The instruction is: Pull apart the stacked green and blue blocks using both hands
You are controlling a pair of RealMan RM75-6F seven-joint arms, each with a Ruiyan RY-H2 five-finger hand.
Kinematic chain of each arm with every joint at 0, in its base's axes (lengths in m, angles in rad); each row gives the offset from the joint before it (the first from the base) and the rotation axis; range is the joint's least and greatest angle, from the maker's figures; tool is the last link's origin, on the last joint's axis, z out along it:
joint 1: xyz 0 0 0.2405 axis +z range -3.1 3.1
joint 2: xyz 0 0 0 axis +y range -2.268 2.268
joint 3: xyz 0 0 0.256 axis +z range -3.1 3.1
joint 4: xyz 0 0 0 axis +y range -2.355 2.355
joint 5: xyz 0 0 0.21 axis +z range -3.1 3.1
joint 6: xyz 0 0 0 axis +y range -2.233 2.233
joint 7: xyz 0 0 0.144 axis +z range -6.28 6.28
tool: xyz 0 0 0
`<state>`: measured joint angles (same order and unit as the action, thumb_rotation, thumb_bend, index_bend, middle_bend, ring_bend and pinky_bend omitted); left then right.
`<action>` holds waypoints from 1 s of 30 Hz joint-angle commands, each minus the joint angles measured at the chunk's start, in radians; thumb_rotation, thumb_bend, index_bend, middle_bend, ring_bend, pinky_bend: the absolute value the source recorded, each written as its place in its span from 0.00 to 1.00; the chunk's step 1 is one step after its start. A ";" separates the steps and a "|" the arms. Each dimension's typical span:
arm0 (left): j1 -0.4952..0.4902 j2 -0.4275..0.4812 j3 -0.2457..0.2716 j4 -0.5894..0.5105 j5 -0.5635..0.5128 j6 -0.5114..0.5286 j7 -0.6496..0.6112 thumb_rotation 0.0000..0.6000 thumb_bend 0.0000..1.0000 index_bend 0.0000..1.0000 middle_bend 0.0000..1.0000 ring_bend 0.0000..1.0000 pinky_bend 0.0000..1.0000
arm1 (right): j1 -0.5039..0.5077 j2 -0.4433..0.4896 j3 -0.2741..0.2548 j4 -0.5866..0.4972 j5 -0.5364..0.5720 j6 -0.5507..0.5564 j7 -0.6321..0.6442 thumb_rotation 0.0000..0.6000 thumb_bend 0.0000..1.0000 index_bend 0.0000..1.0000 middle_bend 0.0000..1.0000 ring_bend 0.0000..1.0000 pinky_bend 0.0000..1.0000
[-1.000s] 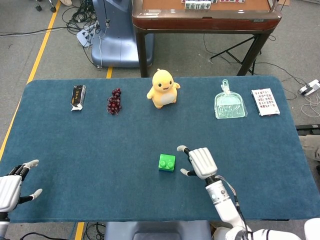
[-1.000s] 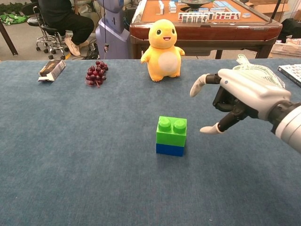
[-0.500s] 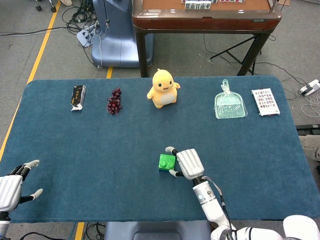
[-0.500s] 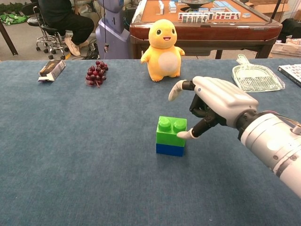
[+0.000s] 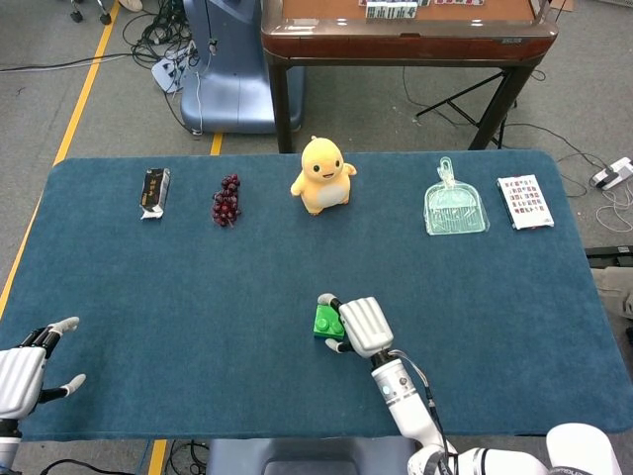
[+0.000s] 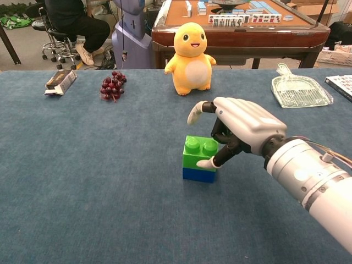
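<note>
Green block (image 6: 200, 152) touching right hand (image 6: 240, 127), atop blue block (image 6: 198, 174)

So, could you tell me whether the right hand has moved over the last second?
Yes. The right hand has moved left, closing the gap to the stationary stacked blocks; its fingers now reach around the green block's right side.

**Q.** What kind of place is shown?

**A.** A robotics lab or demo room. The landmark is the blue-covered table (image 5: 198, 287). Behind its far edge stand a mahjong table (image 5: 406, 35) with tiles on top and the base of a grey-blue machine (image 5: 232, 69), with cables (image 5: 148, 40) trailing over grey carpet.

**Q.** What else supports this?

**A.** Yellow floor tape (image 5: 84, 84) runs past the table's left end, and a seated person (image 6: 74, 22) on an office chair appears beyond its far left corner.
</note>
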<state>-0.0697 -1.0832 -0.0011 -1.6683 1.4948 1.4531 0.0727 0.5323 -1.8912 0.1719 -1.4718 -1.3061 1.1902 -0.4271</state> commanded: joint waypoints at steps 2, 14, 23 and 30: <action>0.000 -0.001 0.001 0.002 0.000 -0.001 -0.002 1.00 0.16 0.23 0.29 0.29 0.54 | 0.007 -0.012 0.008 0.016 0.010 -0.005 -0.002 1.00 0.00 0.30 1.00 0.98 1.00; -0.001 -0.001 0.001 0.000 0.002 -0.002 0.002 1.00 0.16 0.23 0.29 0.30 0.54 | 0.009 0.018 0.037 0.028 0.068 -0.016 -0.035 1.00 0.00 0.29 1.00 0.98 1.00; -0.003 0.004 0.000 -0.011 0.000 -0.005 0.008 1.00 0.16 0.23 0.29 0.30 0.54 | 0.017 0.083 0.067 -0.024 0.170 -0.079 -0.047 1.00 0.00 0.29 1.00 0.98 1.00; -0.004 0.005 -0.001 -0.018 0.000 -0.005 0.013 1.00 0.16 0.23 0.30 0.31 0.54 | 0.052 0.188 0.111 -0.156 0.337 -0.174 -0.090 1.00 0.00 0.29 1.00 0.98 1.00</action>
<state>-0.0736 -1.0784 -0.0023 -1.6862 1.4943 1.4480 0.0860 0.5682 -1.7374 0.2654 -1.5890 -1.0112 1.0460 -0.4982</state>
